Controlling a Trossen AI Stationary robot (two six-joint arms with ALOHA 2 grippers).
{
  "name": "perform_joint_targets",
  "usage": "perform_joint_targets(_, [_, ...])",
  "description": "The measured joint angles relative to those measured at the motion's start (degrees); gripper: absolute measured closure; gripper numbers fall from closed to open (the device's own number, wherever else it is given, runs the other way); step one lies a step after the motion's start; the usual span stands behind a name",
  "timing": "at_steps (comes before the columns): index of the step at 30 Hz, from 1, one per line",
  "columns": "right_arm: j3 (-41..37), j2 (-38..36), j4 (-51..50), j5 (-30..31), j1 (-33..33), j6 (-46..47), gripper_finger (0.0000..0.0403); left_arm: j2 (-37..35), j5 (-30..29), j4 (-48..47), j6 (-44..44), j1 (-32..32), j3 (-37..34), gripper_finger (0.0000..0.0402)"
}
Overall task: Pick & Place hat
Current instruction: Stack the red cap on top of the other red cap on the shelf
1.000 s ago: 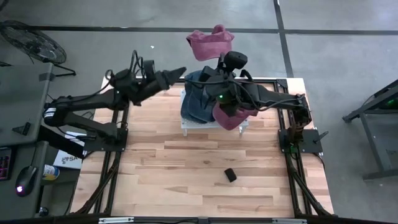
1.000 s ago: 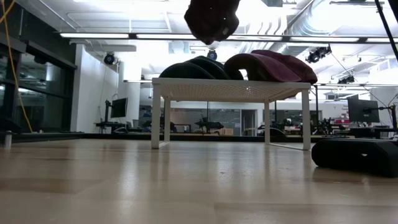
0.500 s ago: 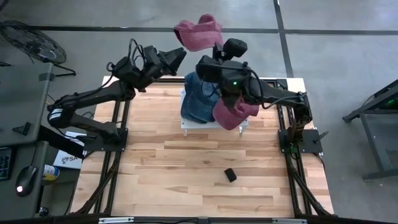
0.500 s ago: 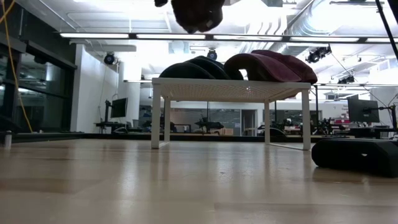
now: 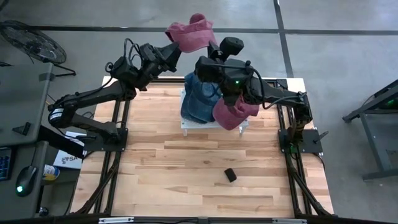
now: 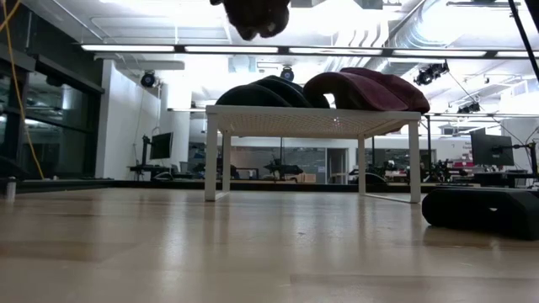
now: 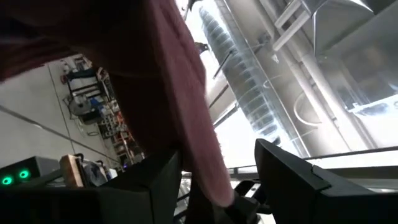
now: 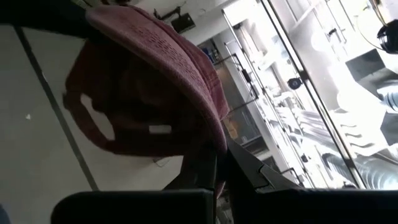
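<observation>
hat in the air: we've got a pink hat [image 5: 189, 32] lifted high, past the far edge of the table [image 5: 186, 180], out over the grey floor. In the low view it only shows as a dark lump [image 6: 255, 15] at the very top.
right gripper: the right gripper [image 5: 211, 48] is clenched on the pink hat. Its wrist cam looks straight at the fabric, with one finger [image 8: 186, 180] pinching the brim [image 8: 180, 68].
left gripper: the left gripper [image 5: 176, 53] is up there too, right at the hat's near-left side. In its wrist cam we see pink cloth [image 7: 180, 93] hanging down between its two spread fingers [image 7: 149, 186]. Honestly we can't tell if it's actually gripping or just around the cloth.
rack: a small white rack [image 5: 186, 124] sits toward the far middle of the table.
other hats: a blue hat [image 5: 198, 99] and a maroon hat [image 5: 233, 113] lie side by side on the rack, touching; the right arm crosses above them.
random bit: a little black block [image 5: 231, 175] sits on the wood nearer to us, well apart from the rack.
</observation>
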Motion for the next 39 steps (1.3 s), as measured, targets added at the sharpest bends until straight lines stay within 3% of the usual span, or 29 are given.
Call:
perform_joint_targets(13, [0.0,0.02,-1.33,-1.18,0.74,1.77,0.0397,-0.02,2.83,1.44,-0.06,-0.17,-0.02,0.021])
perform_joint_targets(18, [0.0,0.02,-1.31,-1.07,0.76,2.12,0.0397,-0.02,4.07,1.32,-0.01,-0.17,-0.02,0.0256])
perform_joint_targets(27, [-0.02,0.03,-1.69,-0.24,0.8,2.16,0.0395,-0.06,5.23,0.89,1.75,-0.17,-0.04,0.0386])
perform_joint_targets(34, [-0.02,0.04,-4.22,0.23,1.41,3.15,0.0392,-0.09,6.0,-0.05,3.88,-0.17,-0.04,0.0388])
perform_joint_targets(39, [-0.11,0.15,-5.29,3.45,2.19,5.73,0.0362,-0.09,7.27,-0.32,6.75,-0.2,-0.04,0.0392])
